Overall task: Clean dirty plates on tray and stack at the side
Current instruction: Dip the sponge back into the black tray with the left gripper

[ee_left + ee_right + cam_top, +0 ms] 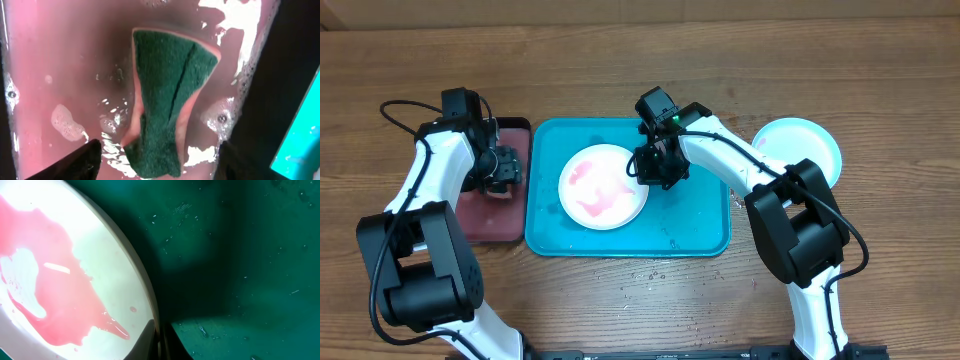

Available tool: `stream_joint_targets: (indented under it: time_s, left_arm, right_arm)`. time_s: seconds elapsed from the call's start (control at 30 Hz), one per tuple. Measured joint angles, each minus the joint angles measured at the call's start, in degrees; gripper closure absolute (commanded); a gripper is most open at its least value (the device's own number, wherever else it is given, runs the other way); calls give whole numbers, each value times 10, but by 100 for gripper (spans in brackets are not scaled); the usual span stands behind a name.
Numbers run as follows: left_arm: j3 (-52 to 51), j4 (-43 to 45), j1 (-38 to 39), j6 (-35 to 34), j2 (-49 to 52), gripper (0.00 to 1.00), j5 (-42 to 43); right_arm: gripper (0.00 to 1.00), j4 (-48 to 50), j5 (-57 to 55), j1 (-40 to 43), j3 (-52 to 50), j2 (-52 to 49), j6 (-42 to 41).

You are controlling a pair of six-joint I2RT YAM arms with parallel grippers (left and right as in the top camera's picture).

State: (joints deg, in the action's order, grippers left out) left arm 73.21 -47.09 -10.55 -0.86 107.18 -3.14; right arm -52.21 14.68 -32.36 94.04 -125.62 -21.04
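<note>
Green sponge (167,95) soaking, white plate (100,255) pinched.
My left gripper (159,152) gapes around the sponge; my right gripper (157,341) nips the plate's rim.

Legible markings: none found.
All three views examined. The tray (700,222), the white plate (603,186), the light blue plate (810,140) and the sponge (165,90) carry no text, label, brand, number or sign that can be read.
</note>
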Motion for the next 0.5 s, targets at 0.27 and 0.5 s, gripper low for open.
stream_joint_targets:
  time_s: [0.27, 0.5]
  left_arm:
    - [-2, -17, 0, 0, 0, 23, -2]
    - [-54, 39, 0, 0, 0, 33, -2]
  right_arm:
    - [96, -1, 0, 0, 0, 0, 0]
    - [96, 0, 0, 0, 0, 0, 0]
